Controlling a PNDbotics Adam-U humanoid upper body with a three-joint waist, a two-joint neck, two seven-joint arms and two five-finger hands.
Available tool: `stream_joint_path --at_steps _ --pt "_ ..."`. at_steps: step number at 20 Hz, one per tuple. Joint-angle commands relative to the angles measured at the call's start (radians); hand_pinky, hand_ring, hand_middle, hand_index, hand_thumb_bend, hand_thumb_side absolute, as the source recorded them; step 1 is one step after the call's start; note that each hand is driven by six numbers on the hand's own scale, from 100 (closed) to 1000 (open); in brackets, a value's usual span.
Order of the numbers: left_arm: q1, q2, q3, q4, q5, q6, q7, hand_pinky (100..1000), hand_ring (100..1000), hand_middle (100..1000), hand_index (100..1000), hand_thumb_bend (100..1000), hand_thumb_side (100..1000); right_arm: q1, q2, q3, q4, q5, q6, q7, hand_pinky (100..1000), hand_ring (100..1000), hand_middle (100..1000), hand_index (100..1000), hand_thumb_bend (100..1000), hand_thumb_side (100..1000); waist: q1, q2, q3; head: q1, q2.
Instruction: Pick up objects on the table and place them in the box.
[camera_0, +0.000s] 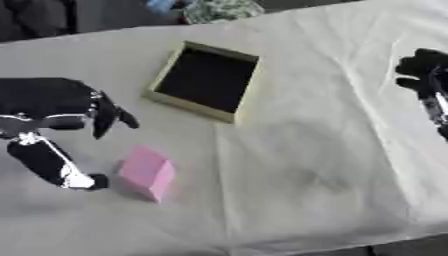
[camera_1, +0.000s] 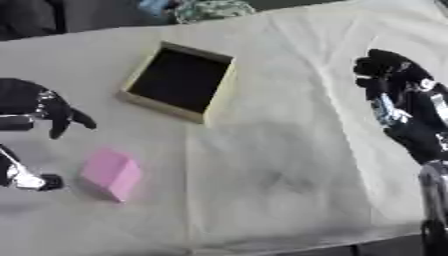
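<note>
A pink block lies on the white cloth near the front left. Behind it, a shallow square box with pale yellow walls and a dark inside stands open and holds nothing that I can see. My left hand hovers just left of the pink block, open, with fingers above the block and the thumb spread low beside it; nothing is held. My right hand rests at the right edge of the table, far from both things, its fingers curled on nothing.
The white cloth covers the whole table, with wrinkles in the middle and right. Coloured items lie past the far edge. The table's front edge runs along the bottom right.
</note>
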Motion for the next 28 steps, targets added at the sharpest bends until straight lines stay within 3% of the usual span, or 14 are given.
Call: stream_joint_path --at_steps 1,14,28 --pt "-0.020 0.021 -0.003 -0.013 -0.011 0.006 -0.015 753 582 435 887 459 427 -0.008 -0.024 -0.001 -0.017 0.001 -0.001 0.004 859 858 788 878 100 397 -0.002 -0.016 -0.002 0.002 0.005" --pt "-0.048 -0.010 -0.027 -0.013 -0.036 0.046 -0.013 751 582 434 904 454 438 -0.007 -0.024 0.000 -0.017 0.000 -0.001 0.004 859 858 788 878 100 399 -0.002 -0.016 -0.004 0.004 0.005" --pt "-0.083 -0.069 -0.089 -0.013 -0.086 0.070 -0.101 755 589 439 919 442 436 -0.006 -0.021 0.000 -0.019 -0.001 0.003 0.005 859 857 788 878 100 401 0.005 -0.015 -0.014 0.005 0.005"
